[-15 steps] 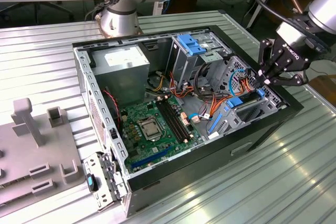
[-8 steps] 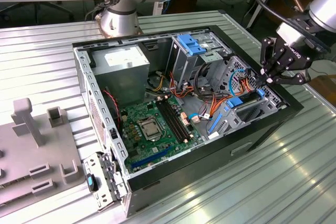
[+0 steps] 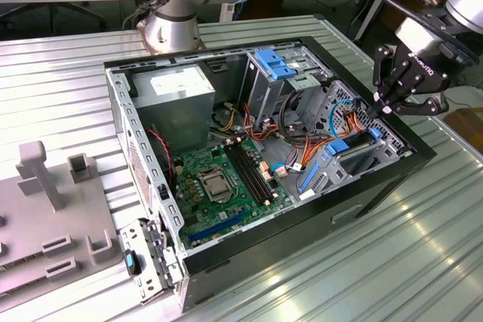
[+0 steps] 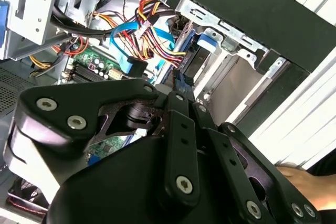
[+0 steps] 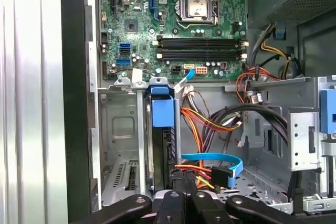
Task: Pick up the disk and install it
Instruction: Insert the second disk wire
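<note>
While the gripper [image 3: 375,108] is poised over the front corner of the open computer case [image 3: 392,175], its fingers [image 5: 181,195] are seen drawn together at what appears to be the near edge of the disk [image 5: 160,145]. The disk stands on edge in the drive bay [image 5: 119,129] at that corner, a blue rail [image 5: 161,112] along its upper face, and appears largely seated between the bay's metal walls.

Several faults are judged possible from here. If the disk is tilted, its blue rails could bind on the bay walls and the drive could jam short of home. The blue flat cable [image 5: 212,158] and the bundle of red, yellow and orange wires [image 5: 202,124] lie just beside the disk, and could be trapped or snagged by the fingers or the black linkage [image 4: 178,145] of the gripper. Whether the rail tabs have latched cannot be told.

Farther into the case, the motherboard [image 3: 226,179] is laid flat with its processor socket [image 3: 213,183] and memory slots [image 3: 249,175] exposed. Beyond these, the silver drive cage [image 3: 279,73] with its blue latch and the grey power supply [image 3: 181,96] stand against the far wall. Outside the case, grey fixtures [image 3: 45,216] rest on the ribbed metal table [image 3: 423,262].
</note>
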Robot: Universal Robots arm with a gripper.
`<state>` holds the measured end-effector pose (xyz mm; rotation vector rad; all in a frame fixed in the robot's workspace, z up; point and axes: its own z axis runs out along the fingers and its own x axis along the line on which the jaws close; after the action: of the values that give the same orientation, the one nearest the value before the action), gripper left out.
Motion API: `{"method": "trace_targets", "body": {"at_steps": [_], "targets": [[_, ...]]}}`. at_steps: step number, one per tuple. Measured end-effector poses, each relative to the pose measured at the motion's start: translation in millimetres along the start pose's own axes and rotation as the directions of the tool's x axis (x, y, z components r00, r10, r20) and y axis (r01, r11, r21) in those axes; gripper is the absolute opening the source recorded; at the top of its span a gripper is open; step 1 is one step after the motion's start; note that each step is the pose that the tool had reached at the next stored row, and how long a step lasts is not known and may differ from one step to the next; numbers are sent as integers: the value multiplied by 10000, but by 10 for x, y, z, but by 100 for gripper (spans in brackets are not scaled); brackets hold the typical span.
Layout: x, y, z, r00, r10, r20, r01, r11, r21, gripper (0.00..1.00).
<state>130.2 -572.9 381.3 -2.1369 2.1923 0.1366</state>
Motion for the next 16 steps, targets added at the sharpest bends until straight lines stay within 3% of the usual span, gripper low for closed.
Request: {"method": "trace_targets", "body": {"at_steps": [1,2,8,10,11,12,13,14,15,16], "targets": [[-12,2,0,10000,28,-74,-28,10000,17,11],[-39,4,2,9998,28,-202,-27,10000,36,11],[-185,22,-69,9995,28,-299,-26,10000,44,11],[-238,25,-84,9992,28,-388,-26,10000,48,11],[-294,27,-88,9984,29,-563,-26,10000,58,11],[-337,30,-86,9965,31,-830,-25,10000,77,11],[-366,31,-84,9952,32,-977,-24,10000,85,11],[-403,33,-93,9940,33,-1090,-24,10000,88,11],[-438,36,-114,9935,34,-1140,-24,10000,90,11],[-477,45,-124,9922,37,-1245,-23,9999,110,11]]}}
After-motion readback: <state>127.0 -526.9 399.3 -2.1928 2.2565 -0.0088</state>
